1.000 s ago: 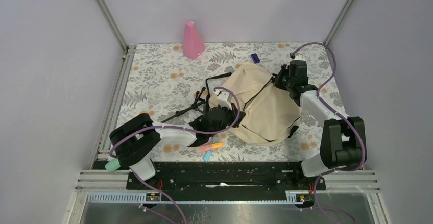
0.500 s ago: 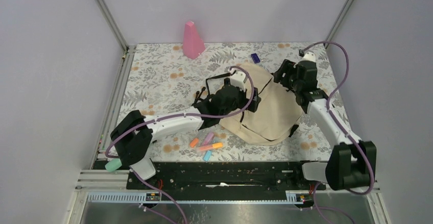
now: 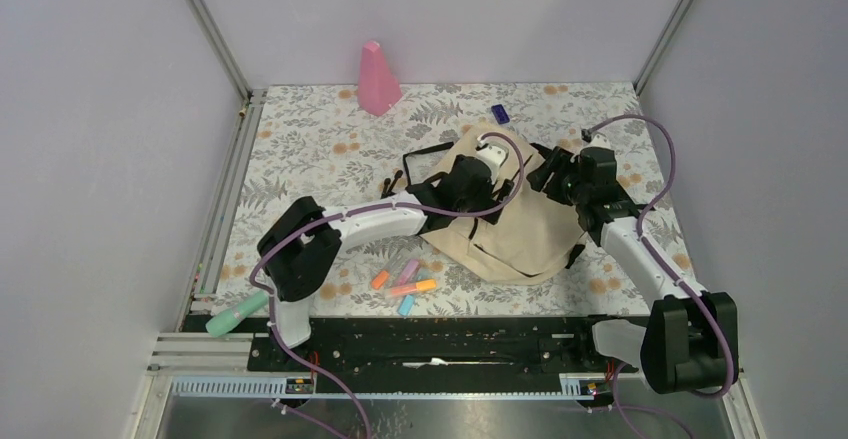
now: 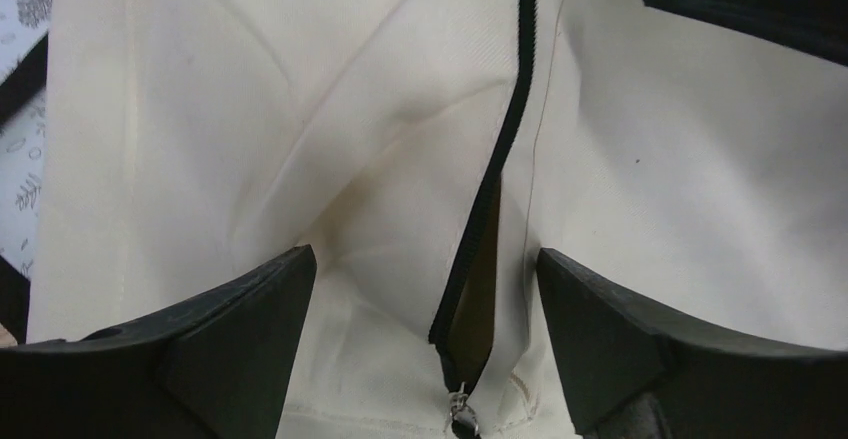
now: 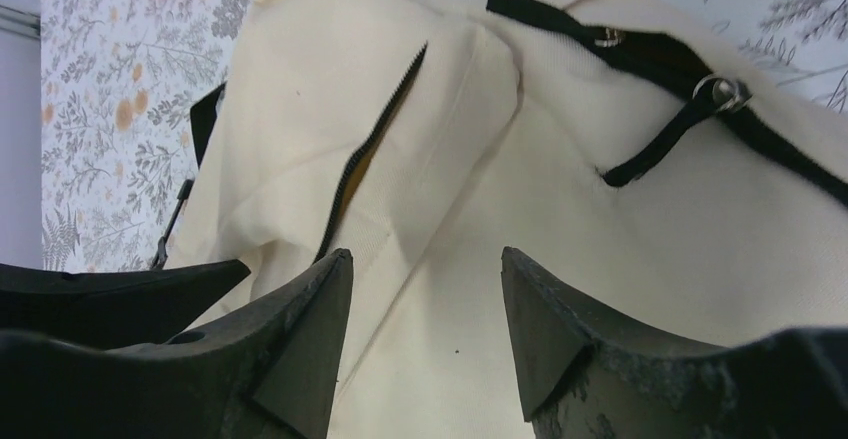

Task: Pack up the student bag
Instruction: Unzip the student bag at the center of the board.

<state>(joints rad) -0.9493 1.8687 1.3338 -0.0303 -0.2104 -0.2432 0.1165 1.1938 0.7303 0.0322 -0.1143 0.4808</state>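
Status: packing looks barely started.

- Student bag (image 3: 515, 229) lies slumped flat on the bench (image 3: 310, 149), right of centre, with its black straps (image 3: 400, 184) trailing off to the left.
- Left hand (image 4: 422, 264) hangs just over the bag, fingers spread wide, nothing between them. Directly under it is the zipper (image 4: 505, 149), parted to a narrow slit with tan lining showing. The pull sits at the near end.
- Right hand (image 5: 425, 259) comes in from the other side, also spread and empty, above the cream fabric near a black strap with a metal ring (image 5: 715, 89). The two hands are close together over the bag top.
- Loose items are all outside the bag: a cluster of coloured markers (image 3: 405, 284) on the bench by its near-left corner, a green marker (image 3: 235, 314) down at the front rail, a small purple thing (image 3: 500, 113) just behind the bag, and a pink cone (image 3: 378, 79) at the back.
- Can't see inside, so can't tell if anything's loaded.

My read: what's left is nearly everything. Open the mouth properly, then load the items. With the fabric this floppy, the slit likely won't hold open on its own.
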